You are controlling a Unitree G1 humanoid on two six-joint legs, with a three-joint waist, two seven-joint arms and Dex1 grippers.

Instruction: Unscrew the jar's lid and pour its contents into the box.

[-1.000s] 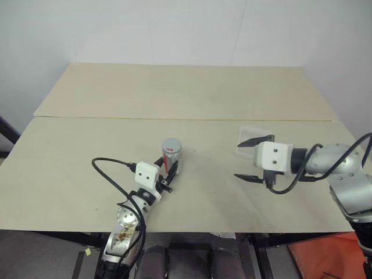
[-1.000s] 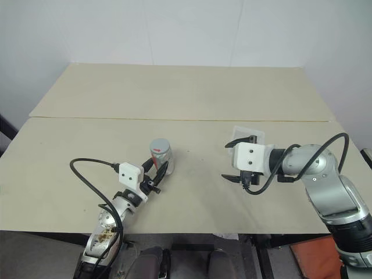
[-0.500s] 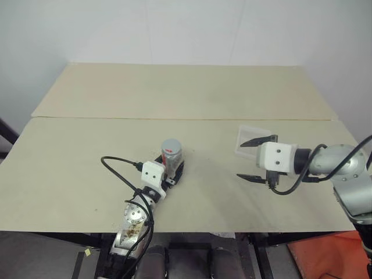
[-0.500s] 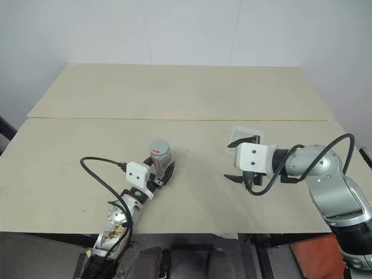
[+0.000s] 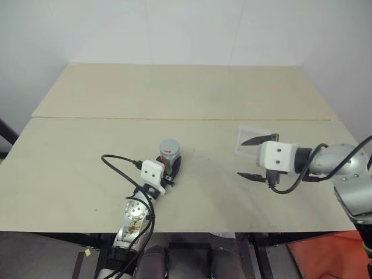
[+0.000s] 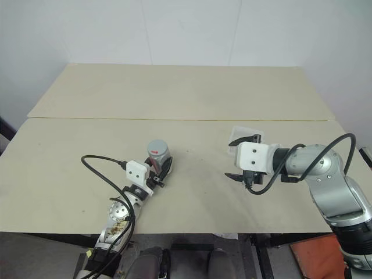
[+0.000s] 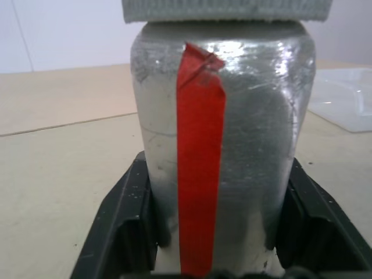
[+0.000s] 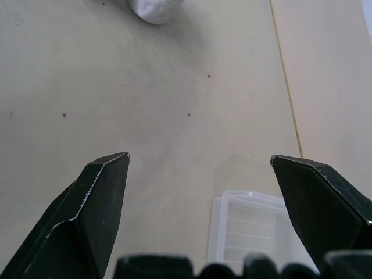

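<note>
The jar, a silvery-grey cylinder with a red vertical stripe, stands upright near the middle of the table's front half. The grey lid sits on top of it. My left gripper is closing on the jar's lower body, and its black fingers are at both sides. The clear box lies flat to the right, partly hidden behind my right gripper. That gripper hovers open with nothing between its fingertips, and the box lies just below it.
The pale wooden table has a seam running across its middle and a white wall behind it. A black cable loops from my left wrist over the table's front. Bare tabletop separates the jar from the box.
My left gripper opened, moved forward around the jar and is closing on its body. The right arm has not moved.
</note>
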